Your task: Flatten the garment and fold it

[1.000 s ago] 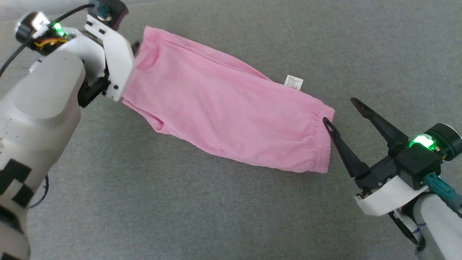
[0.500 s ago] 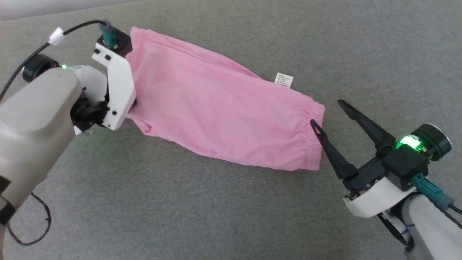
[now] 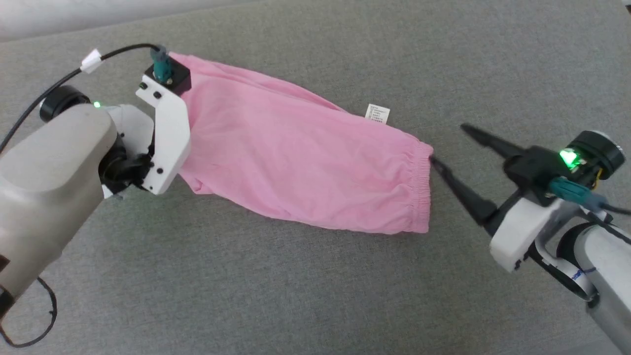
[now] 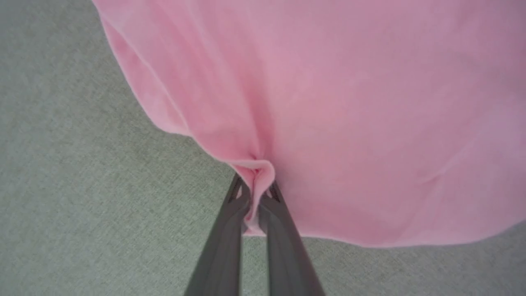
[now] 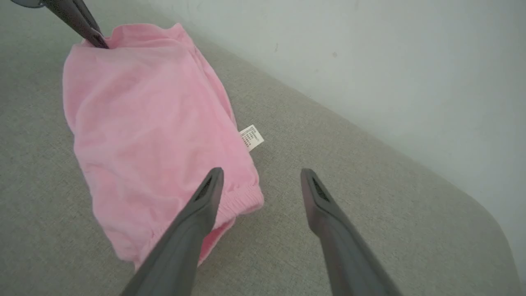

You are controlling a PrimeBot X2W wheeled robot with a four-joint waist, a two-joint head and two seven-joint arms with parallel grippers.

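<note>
The light-pink garment lies spread slantwise on the grey surface, its white label sticking out at the far edge. In the left wrist view my left gripper is shut on a small pinched fold of the garment's edge. Its white wrist mount covers that end in the head view. My right gripper stands open at the gathered elastic hem. One of its fingertips is above the hem and the other is over bare surface. The right wrist view has the garment, the label and the open right gripper.
The grey fabric surface stretches wide in front of the garment. A pale wall rises just beyond its far edge. A black cable loops at the lower left beside my pale left forearm.
My left gripper has shut on the garment's edge. My right wrist has turned a little, with its near fingertip still above the elastic hem. The head camera has shifted a little.
</note>
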